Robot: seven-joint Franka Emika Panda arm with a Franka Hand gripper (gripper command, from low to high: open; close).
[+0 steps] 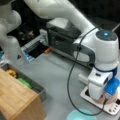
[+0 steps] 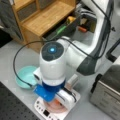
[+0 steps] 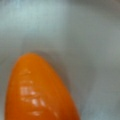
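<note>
Grey desk (image 1: 57, 75) fills both front views, dark backdrop behind it. Black perforated board (image 2: 12, 105) along a front view's bottom-left edge.

White arm (image 1: 62, 15) reaches across from a front view's top-left and bends straight down at the right. Wooden shelf unit (image 2: 42, 17) stands at a front view's top-left; it's the wood block (image 1: 17, 97) at bottom-left in a front view.

Metal toaster oven (image 1: 62, 37) sits behind the arm, seen again at a front view's right edge (image 2: 110, 87). Grey bin (image 1: 35, 87) sits just beside the shelf, with yellow and green items inside.

White kitchen scale (image 1: 110, 106) carries a pink plate (image 2: 56, 107); the wrist is right over it. Teal bowl (image 2: 25, 76) lies near the scale. Black cable (image 1: 71, 75) loops down to the wrist.

Pincer (image 1: 106, 96) is low over the plate, hidden by the wrist body; spread or pressed together, can't tell.

Wrist view: glossy orange rounded object (image 3: 37, 92) close up on a pale surface.
</note>
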